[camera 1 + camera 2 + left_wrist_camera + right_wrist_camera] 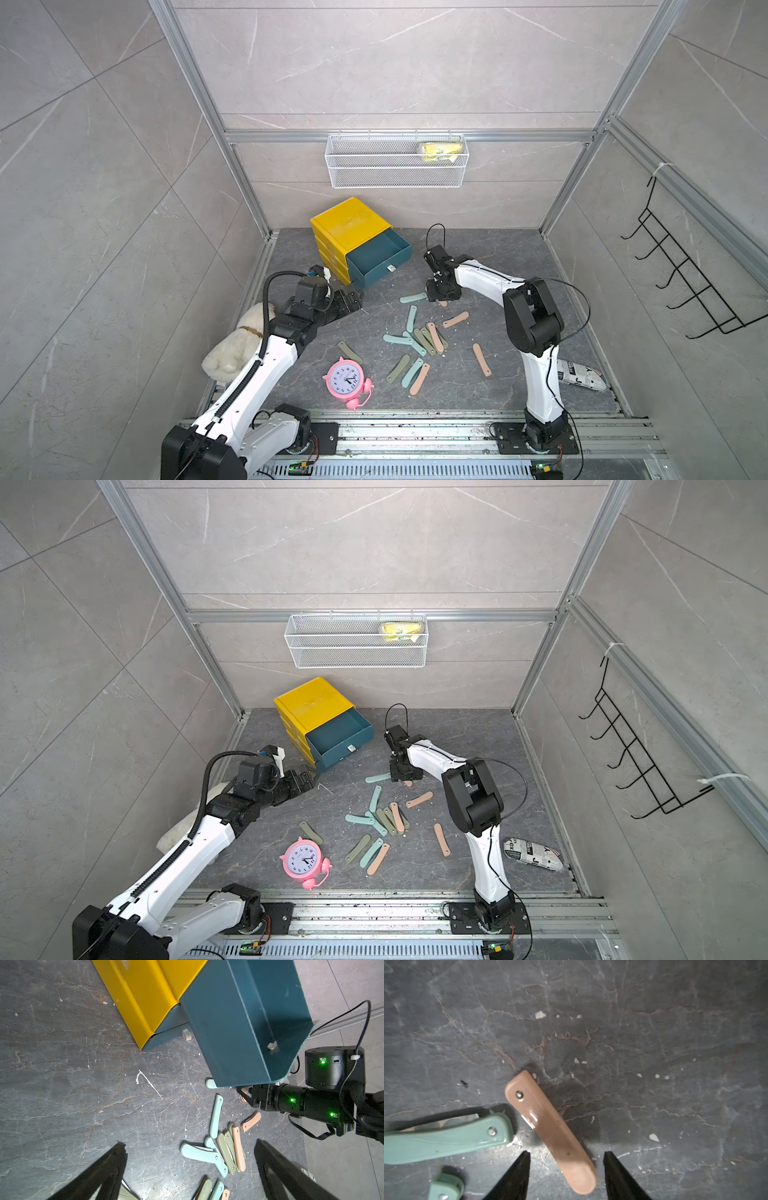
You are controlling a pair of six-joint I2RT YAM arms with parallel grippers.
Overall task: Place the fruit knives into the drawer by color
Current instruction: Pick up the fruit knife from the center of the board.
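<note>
Grey veined stone forms the bench (498, 257), walled in by pale tiles. Near its back edge, left of centre, a yellow cabinet (349, 224) has its teal drawer (376, 276) pulled out. Folded fruit knives (424, 338) in mint, olive and pink lie scattered over the bench's middle. Just in front of the drawer, the right gripper (566, 1152) points down, jaws partly apart astride the rounded end of a pink knife (550, 1130), with a gap on each side. A mint knife (446, 1140) lies just beside it. The left gripper (190, 1142) hovers close to the drawer's near corner, jaws spread wide and holding nothing. A pink alarm clock (345, 379) sits near the front edge, and a plush toy (241, 345) lies by the left edge.
</note>
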